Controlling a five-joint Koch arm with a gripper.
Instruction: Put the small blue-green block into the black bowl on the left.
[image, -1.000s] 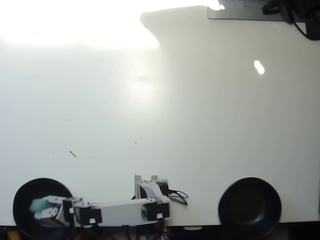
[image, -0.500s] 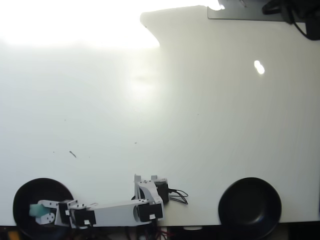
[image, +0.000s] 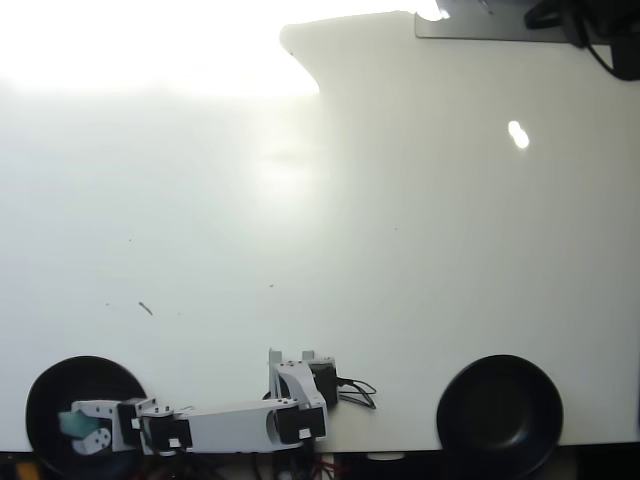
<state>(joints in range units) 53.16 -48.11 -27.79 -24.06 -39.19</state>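
Observation:
In the overhead view the white arm reaches left along the table's near edge. My gripper (image: 76, 427) is over the left black bowl (image: 60, 385), and the small blue-green block (image: 72, 424) sits between its jaws, being let go above the bowl's inside. A second black bowl (image: 500, 410) that looks the same stands at the lower right, apart from the arm.
The arm's base (image: 305, 385) with its cables stands at the bottom centre. The white table (image: 350, 220) stretches away with strong glare at the top left. A dark device (image: 590, 25) sits at the top right corner.

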